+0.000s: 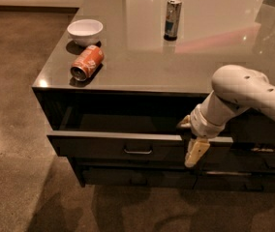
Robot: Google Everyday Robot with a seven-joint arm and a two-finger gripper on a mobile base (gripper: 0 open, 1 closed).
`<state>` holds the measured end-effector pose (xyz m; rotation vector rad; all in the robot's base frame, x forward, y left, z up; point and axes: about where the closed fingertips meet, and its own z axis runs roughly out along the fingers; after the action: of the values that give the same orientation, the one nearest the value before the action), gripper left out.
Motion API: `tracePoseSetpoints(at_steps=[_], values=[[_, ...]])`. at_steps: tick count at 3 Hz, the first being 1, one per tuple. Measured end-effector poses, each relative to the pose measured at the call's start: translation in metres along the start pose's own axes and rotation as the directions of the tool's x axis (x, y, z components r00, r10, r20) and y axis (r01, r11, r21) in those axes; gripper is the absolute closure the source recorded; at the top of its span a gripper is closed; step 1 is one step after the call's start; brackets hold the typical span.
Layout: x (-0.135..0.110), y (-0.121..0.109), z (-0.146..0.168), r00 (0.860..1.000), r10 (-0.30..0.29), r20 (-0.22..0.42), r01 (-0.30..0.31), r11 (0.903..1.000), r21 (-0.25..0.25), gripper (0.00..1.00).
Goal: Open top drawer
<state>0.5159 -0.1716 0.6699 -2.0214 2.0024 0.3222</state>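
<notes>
The top drawer (103,146) is pulled partly out of the dark cabinet, and its shadowed inside shows behind the front. Its small metal bar handle (138,152) is at the centre of the front. My gripper (190,139) is at the drawer front's top edge, to the right of the handle. It is open. One beige finger (195,153) hangs down in front of the drawer front. The other fingertip (183,124) shows above the edge, over the drawer's inside. The white arm (244,93) comes in from the right.
On the grey countertop (142,66) a white bowl (85,30) and an orange can (86,63) lying on its side are at the left, and an upright can (173,18) is at the back. Lower drawer fronts (137,177) sit below. Brown floor (11,105) lies to the left.
</notes>
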Motion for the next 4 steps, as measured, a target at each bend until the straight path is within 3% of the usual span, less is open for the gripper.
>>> tracePoseSetpoints(at_steps=[1,2,4], values=[[0.014,0.021,-0.018,0.999,0.024,0.026,-0.022,0.9978,-0.063,0.0],[0.026,0.037,-0.022,0.998,0.044,0.051,-0.038,0.991,-0.129,0.0],[0.023,0.037,0.003,0.995,0.045,0.088,-0.027,0.9808,-0.193,0.0]])
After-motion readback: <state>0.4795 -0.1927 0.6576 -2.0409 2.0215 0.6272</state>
